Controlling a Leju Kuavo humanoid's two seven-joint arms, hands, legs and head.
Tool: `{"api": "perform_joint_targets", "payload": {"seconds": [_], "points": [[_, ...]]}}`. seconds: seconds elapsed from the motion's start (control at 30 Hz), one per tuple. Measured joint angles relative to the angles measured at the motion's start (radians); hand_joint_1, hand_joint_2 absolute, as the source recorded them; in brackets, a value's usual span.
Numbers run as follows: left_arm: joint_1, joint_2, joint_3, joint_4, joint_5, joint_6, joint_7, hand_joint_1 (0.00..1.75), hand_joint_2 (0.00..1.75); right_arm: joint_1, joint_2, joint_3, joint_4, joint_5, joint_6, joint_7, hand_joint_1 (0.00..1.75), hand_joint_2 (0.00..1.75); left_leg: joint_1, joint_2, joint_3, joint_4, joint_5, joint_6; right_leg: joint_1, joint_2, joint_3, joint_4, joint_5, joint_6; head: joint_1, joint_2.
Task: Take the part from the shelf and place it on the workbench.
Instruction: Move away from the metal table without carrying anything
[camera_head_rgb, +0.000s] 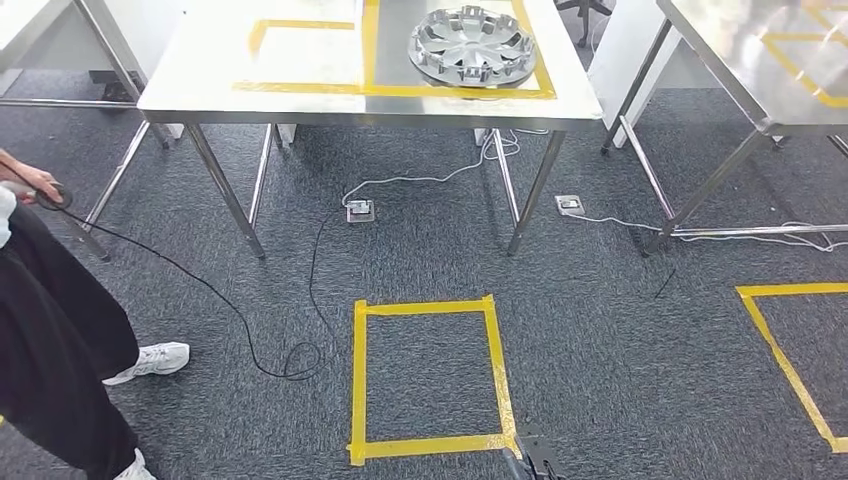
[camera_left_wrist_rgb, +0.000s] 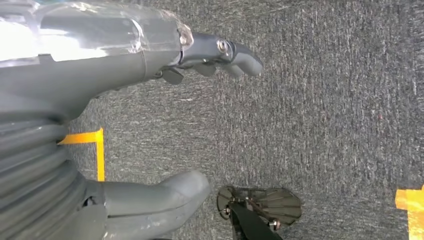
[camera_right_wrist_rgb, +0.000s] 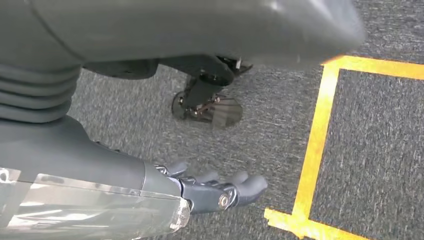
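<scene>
The part, a silver wheel cover (camera_head_rgb: 470, 45), lies flat on the steel workbench (camera_head_rgb: 250, 100), inside a yellow tape outline at the bench's right end. Both of my arms hang down beside my body, far below and short of the bench. My left hand (camera_left_wrist_rgb: 125, 70) holds nothing; its thumb (camera_left_wrist_rgb: 160, 200) stands well apart from its fingers (camera_left_wrist_rgb: 220, 55) above grey carpet. My right hand (camera_right_wrist_rgb: 150, 185) also holds nothing, with its fingers (camera_right_wrist_rgb: 225, 192) stretched out over the carpet close to a yellow tape line.
A yellow tape square (camera_head_rgb: 428, 307) marks the carpet in front of me. A person in black trousers (camera_head_rgb: 50, 330) stands at the left, holding a cabled device. Cables (camera_head_rgb: 310, 290) and floor sockets (camera_head_rgb: 360, 210) lie under the bench. A second steel table (camera_head_rgb: 760, 60) stands at the right.
</scene>
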Motion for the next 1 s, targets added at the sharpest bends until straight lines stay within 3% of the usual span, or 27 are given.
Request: {"api": "perform_joint_targets", "payload": {"seconds": [0.1, 0.13, 0.17, 0.23, 0.3, 0.33, 0.4, 0.47, 0.5, 0.6, 0.63, 0.67, 0.73, 0.8, 0.93, 1.0], "points": [[0.000, 0.000, 0.000, 0.000, 0.000, 0.000, 0.000, 0.00, 1.75, 0.001, 0.000, 0.001, -0.001, 0.000, 0.000, 0.000, 0.00, 1.75, -0.006, 0.003, 0.000, 0.000, -0.002, 0.008, 0.000, 0.000, -0.087, 0.186, -0.085, 0.003, 0.018, 0.000], [0.000, 0.000, 0.000, 0.000, 0.000, 0.000, 0.000, 0.00, 1.75, 0.002, 0.000, 0.001, -0.001, 0.000, 0.000, 0.000, 0.00, 1.75, -0.009, 0.004, 0.000, 0.000, -0.002, 0.009, 0.001, 0.000, -0.105, 0.220, -0.089, 0.001, 0.023, 0.000], [0.000, 0.000, 0.000, 0.000, 0.000, 0.000, 0.000, 0.00, 1.75, 0.003, 0.000, 0.002, -0.001, 0.000, 0.000, 0.000, 0.00, 1.75, -0.012, 0.003, 0.002, 0.001, -0.003, 0.010, 0.002, 0.000, -0.106, 0.217, -0.072, -0.005, 0.027, 0.000], [-0.001, 0.000, 0.000, 0.000, 0.000, 0.000, 0.000, 0.00, 1.75, 0.003, 0.000, 0.004, -0.001, 0.002, 0.001, 0.000, 0.00, 1.75, -0.018, 0.002, 0.006, 0.000, -0.005, 0.012, 0.010, 0.002, -0.063, 0.112, 0.003, -0.026, 0.036, 0.000], [-0.002, -0.003, 0.000, 0.000, 0.000, 0.000, 0.001, 0.00, 1.75, 0.003, -0.003, 0.006, -0.001, 0.004, 0.001, 0.000, 0.00, 1.75, -0.023, 0.000, 0.007, -0.001, -0.006, 0.011, 0.020, 0.004, -0.013, -0.001, 0.050, -0.052, 0.035, 0.000], [-0.003, -0.004, 0.000, 0.000, 0.000, 0.000, 0.001, 0.00, 1.75, 0.002, -0.004, 0.006, -0.001, 0.004, 0.000, 0.000, 0.00, 1.75, -0.023, -0.001, 0.005, -0.001, -0.005, 0.009, 0.024, 0.003, -0.002, -0.029, 0.054, -0.061, 0.034, 0.000], [-0.003, -0.006, 0.000, 0.000, 0.000, 0.000, 0.002, 0.00, 1.75, 0.002, -0.006, 0.008, -0.001, 0.006, -0.003, 0.000, 0.00, 1.75, -0.020, -0.002, 0.003, -0.005, -0.002, 0.000, 0.028, 0.002, 0.005, -0.050, 0.051, -0.067, 0.035, 0.000], [-0.002, -0.006, 0.000, 0.000, 0.000, 0.000, 0.002, 0.00, 1.75, 0.002, -0.006, 0.010, -0.002, 0.007, -0.008, 0.002, 0.00, 1.75, -0.020, -0.003, -0.001, 0.005, -0.012, -0.009, 0.023, -0.002, 0.017, -0.075, 0.062, -0.064, 0.037, 0.000], [-0.003, -0.006, 0.000, 0.000, 0.000, 0.000, 0.002, 0.00, 1.75, 0.001, -0.005, 0.012, -0.002, 0.007, -0.009, 0.002, 0.00, 1.75, -0.020, -0.004, -0.012, 0.031, -0.031, -0.014, 0.019, -0.004, 0.023, -0.088, 0.068, -0.062, 0.032, 0.000], [-0.001, -0.004, 0.000, 0.000, 0.000, 0.000, 0.001, 0.00, 1.75, 0.000, -0.003, 0.013, -0.002, 0.006, -0.005, 0.001, 0.00, 1.75, -0.012, -0.006, -0.087, 0.189, -0.110, -0.030, 0.014, -0.007, 0.030, -0.098, 0.073, -0.062, 0.009, 0.000], [0.000, -0.002, 0.000, 0.000, 0.000, 0.000, 0.001, 0.00, 1.75, 0.001, -0.002, 0.013, -0.003, 0.005, -0.003, 0.000, 0.00, 1.75, -0.009, -0.006, -0.105, 0.224, -0.117, -0.035, 0.014, -0.007, 0.029, -0.096, 0.072, -0.061, 0.003, 0.000], [0.000, -0.001, 0.000, 0.000, 0.000, 0.000, 0.001, 0.00, 1.75, 0.001, -0.002, 0.014, -0.003, 0.005, -0.002, 0.000, 0.00, 1.75, -0.006, -0.006, -0.107, 0.226, -0.104, -0.040, 0.013, -0.007, 0.030, -0.093, 0.070, -0.058, -0.002, 0.000], [0.000, 0.001, 0.000, 0.000, 0.000, 0.000, 0.000, 0.00, 1.75, 0.000, 0.000, 0.015, -0.004, 0.004, -0.001, 0.000, 0.00, 1.75, 0.001, -0.003, -0.062, 0.133, -0.040, -0.047, 0.009, -0.006, 0.030, -0.082, 0.062, -0.049, -0.009, 0.000], [-0.001, 0.003, 0.000, 0.000, 0.000, 0.000, -0.002, 0.00, 1.75, -0.001, 0.001, 0.016, -0.004, 0.004, -0.001, 0.000, 0.00, 1.75, 0.003, -0.001, -0.012, 0.033, -0.003, -0.045, 0.009, -0.005, 0.026, -0.065, 0.051, -0.035, -0.017, 0.000], [0.000, 0.005, 0.000, 0.000, 0.000, 0.000, -0.003, 0.00, 1.75, -0.004, 0.001, 0.017, -0.004, 0.004, -0.001, 0.000, 0.00, 1.75, 0.000, -0.002, -0.002, 0.006, -0.001, -0.016, 0.009, -0.002, 0.021, -0.055, 0.044, -0.015, -0.012, 0.000], [-0.001, 0.005, 0.000, 0.000, 0.000, 0.000, -0.002, 0.00, 1.75, -0.005, 0.002, 0.019, -0.004, 0.003, -0.001, 0.000, 0.00, 1.75, 0.001, -0.001, -0.003, 0.003, 0.002, -0.005, 0.005, -0.001, 0.005, -0.020, 0.016, -0.006, -0.004, 0.000]]}}
